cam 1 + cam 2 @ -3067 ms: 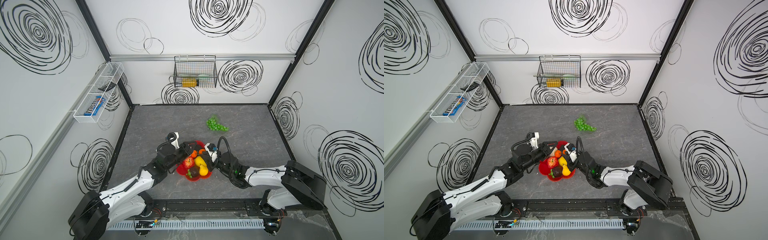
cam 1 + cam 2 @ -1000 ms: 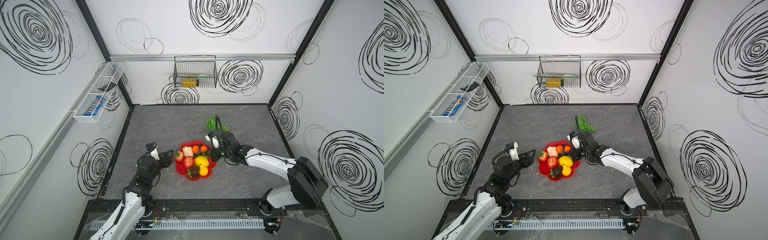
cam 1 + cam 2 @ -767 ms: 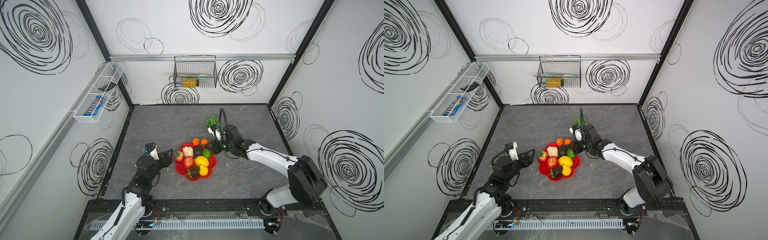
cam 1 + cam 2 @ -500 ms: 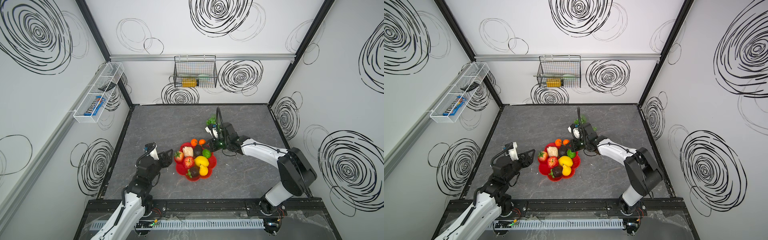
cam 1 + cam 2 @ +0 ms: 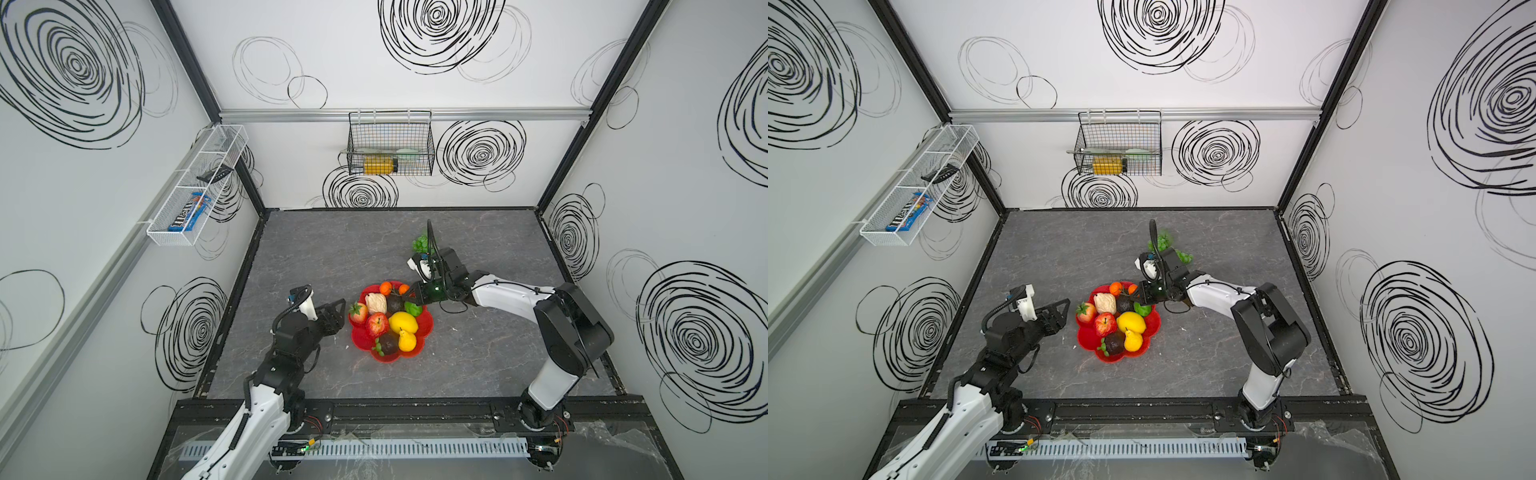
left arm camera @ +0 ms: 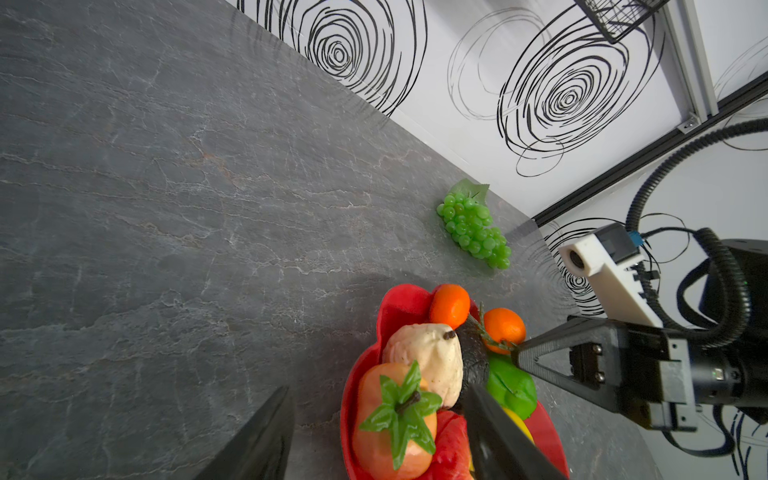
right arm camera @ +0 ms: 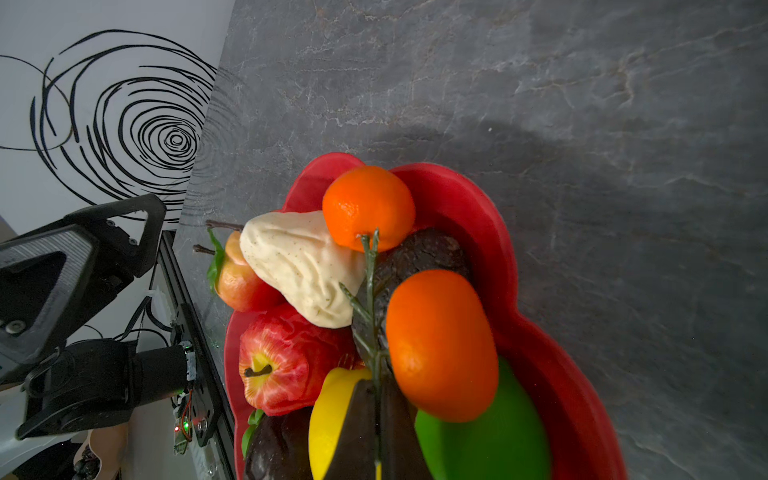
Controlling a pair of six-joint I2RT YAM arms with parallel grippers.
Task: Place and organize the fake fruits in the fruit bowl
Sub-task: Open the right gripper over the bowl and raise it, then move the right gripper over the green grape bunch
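Tools differ: the left tool (image 5: 340, 316) hovers just left of the bowl (image 5: 360, 341), spread and empty, its tips near the rim. In the bowl, from its left side across, lie one strawberry (image 5: 358, 312), one cream piece (image 5: 376, 303), one apple (image 5: 377, 324), two avocados (image 5: 388, 344), one lemon (image 5: 403, 323), one pear (image 5: 407, 340), two oranges (image 5: 385, 286) at the far rim and one lime (image 5: 412, 308) at the right. That makes ten pieces, crowded and partly stacked. The right tool (image 5: 405, 296) is over the bowl's far-right rim, pressed together, its tip beside an orange and the lime. The right wrist view shows a thin green sprig (image 7: 369, 286) running to that tip, but I cannot tell whether it is pinched. One bunch of grapes (image 6: 473, 230) lies on the desk (image 5: 316, 257) beyond the bowl's far-right side, well apart from it. It is half hidden behind the right arm in both top views, and it is the only fruit outside.

The grapes look like light hollow plastic, a lumpy cluster that probably flexes and may dangle if lifted by one end. A hold across the thick middle seems safest, or at the leaf end if the jaws cannot span it. The round glossy pieces likely roll and slip. With so shallow and full a bowl, the bunch should go down gently on top.
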